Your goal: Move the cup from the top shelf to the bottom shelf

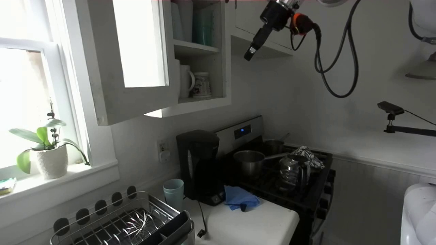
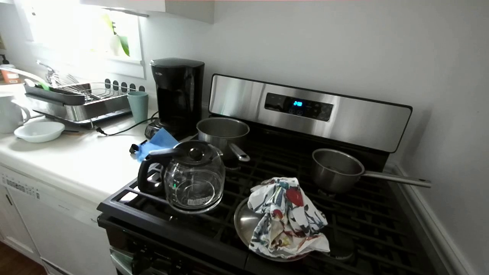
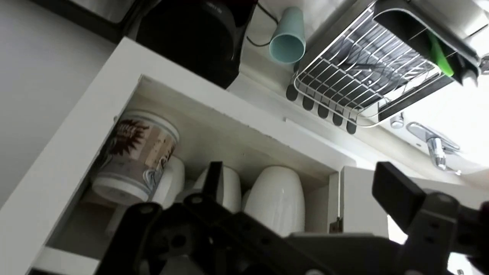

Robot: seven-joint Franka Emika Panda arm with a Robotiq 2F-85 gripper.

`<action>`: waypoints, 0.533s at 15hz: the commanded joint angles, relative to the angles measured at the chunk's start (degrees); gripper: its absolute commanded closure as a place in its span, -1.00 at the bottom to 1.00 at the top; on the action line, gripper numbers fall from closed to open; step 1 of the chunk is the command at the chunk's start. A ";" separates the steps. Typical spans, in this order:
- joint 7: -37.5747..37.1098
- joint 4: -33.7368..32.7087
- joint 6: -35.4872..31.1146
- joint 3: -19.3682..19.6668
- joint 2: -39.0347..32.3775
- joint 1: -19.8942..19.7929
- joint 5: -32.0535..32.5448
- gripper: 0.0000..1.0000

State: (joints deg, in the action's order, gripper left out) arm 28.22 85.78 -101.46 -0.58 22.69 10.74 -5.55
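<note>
In an exterior view, the top shelf (image 1: 201,48) of the white wall cupboard holds a teal cup (image 1: 203,29) and tall white cups (image 1: 185,20); which one is the task's cup I cannot tell. The bottom shelf (image 1: 207,99) holds a white mug (image 1: 185,81) and a patterned mug (image 1: 201,85). My gripper (image 1: 250,53) is in the air right of the cupboard opening. In the wrist view my gripper (image 3: 304,183) is open with nothing held. There, the bottom shelf (image 3: 217,130) shows with the patterned mug (image 3: 137,152) and white mugs (image 3: 277,198). The top shelf's contents are out of the wrist view.
The cupboard door (image 1: 143,98) stands open on the window side. Below are a coffee maker (image 1: 197,163), a light blue cup (image 1: 174,194) and a dish rack (image 1: 129,221). A stove (image 2: 382,214) holds pots, a glass carafe (image 2: 195,179) and a patterned cloth (image 2: 286,221).
</note>
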 commanded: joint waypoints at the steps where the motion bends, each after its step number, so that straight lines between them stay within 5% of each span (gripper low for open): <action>1: 1.11 -7.64 -5.65 -1.09 -6.00 -0.02 0.47 -1.00; 8: -2.33 -11.79 -26.14 -2.00 -13.66 0.38 -1.53 -1.00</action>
State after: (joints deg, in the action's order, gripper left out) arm 27.59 77.79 -122.13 -2.18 13.20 10.73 -5.69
